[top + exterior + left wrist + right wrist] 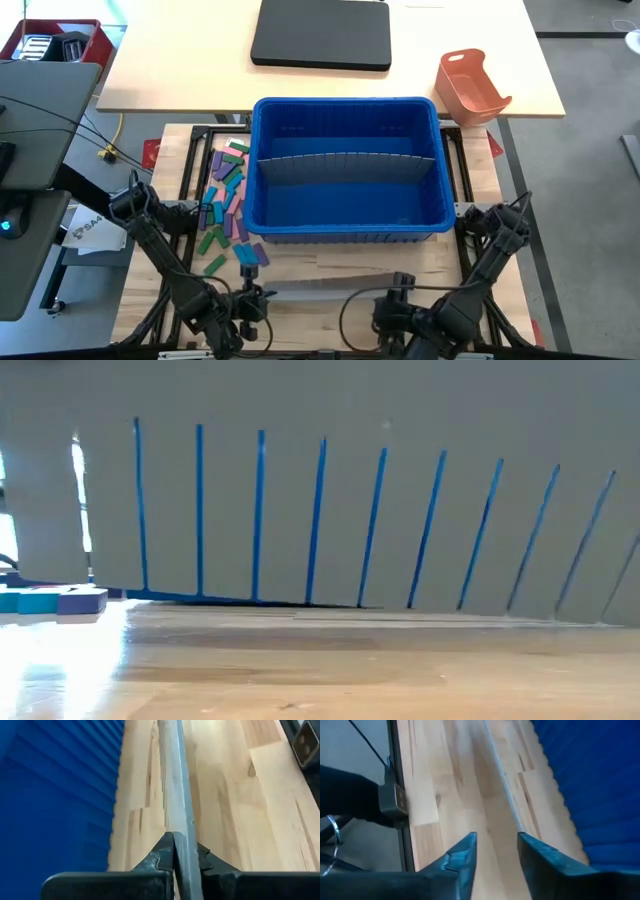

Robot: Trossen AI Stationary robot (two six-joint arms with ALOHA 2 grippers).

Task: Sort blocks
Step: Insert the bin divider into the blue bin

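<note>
we take the blue bin (345,215) in the middle of the wooden table (310,265) as our landmark. inside it a grey divider sheet (345,167) stands upright across its width. the blocks (228,200), in green, pink, purple and blue, lie scattered on the table just beside the bin's left wall, a few spilling past its front left corner; in the low view a blue and a purple one (55,600) show at that corner.

in front of the bin a second grey divider strip (325,287) is held upright on edge over the table, parallel to the bin's front wall. our left gripper (177,860) is clamped on the left end of this strip, its fingers pressed against both faces. our right gripper (497,852) sits at the strip's right end with its fingers parted, the strip running behind the finger on the bin side and neither finger touching it as far as we can see.

beyond the bin, on the pale desk, sit a black pad (322,35) and an orange-red tray (470,85).
</note>
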